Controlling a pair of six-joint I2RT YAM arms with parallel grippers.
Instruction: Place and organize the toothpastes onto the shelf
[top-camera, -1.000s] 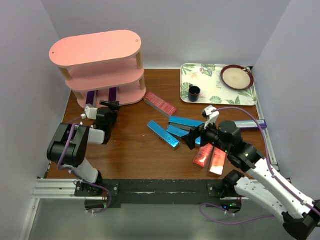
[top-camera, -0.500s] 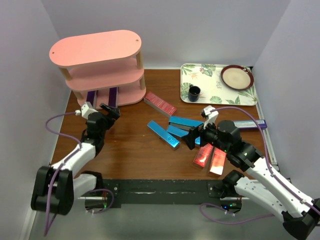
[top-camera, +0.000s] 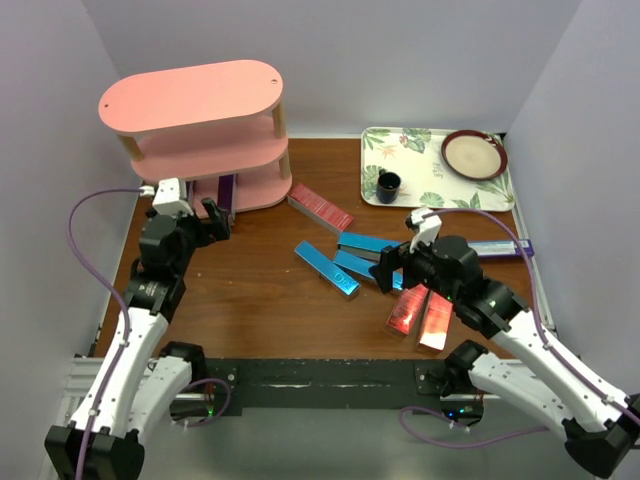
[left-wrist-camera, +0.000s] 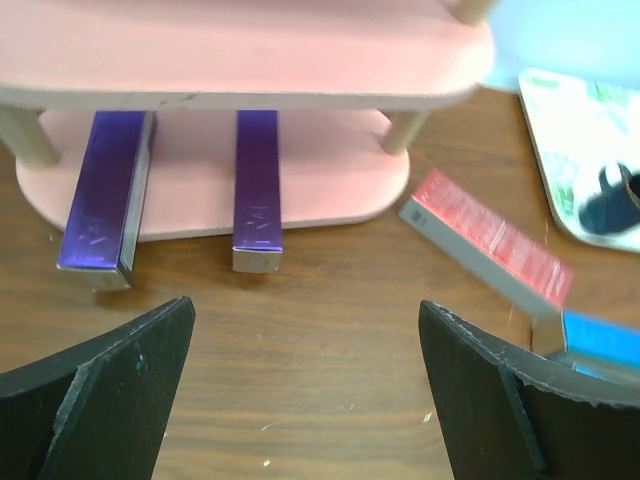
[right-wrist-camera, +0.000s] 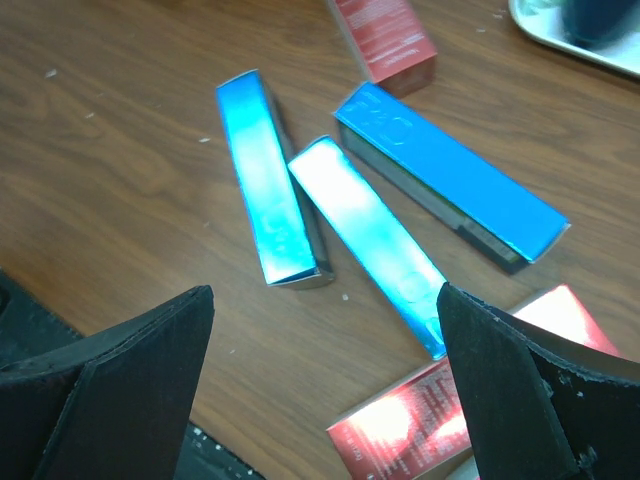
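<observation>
Wooden table (top-camera: 260, 300) holds seven loose boxes (right-wrist-camera: 268, 195); two purple boxes (left-wrist-camera: 257, 190) lie on the far-left corner's shelf (top-camera: 190, 100); left gripper (left-wrist-camera: 305, 390) and right gripper (right-wrist-camera: 325, 380) gape empty.

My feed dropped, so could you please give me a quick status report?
Left jaws open, empty, facing shelf; two purple toothpastes on its bottom tier. Right jaws open, empty, over three blue toothpastes. No obstruction seen.
</observation>
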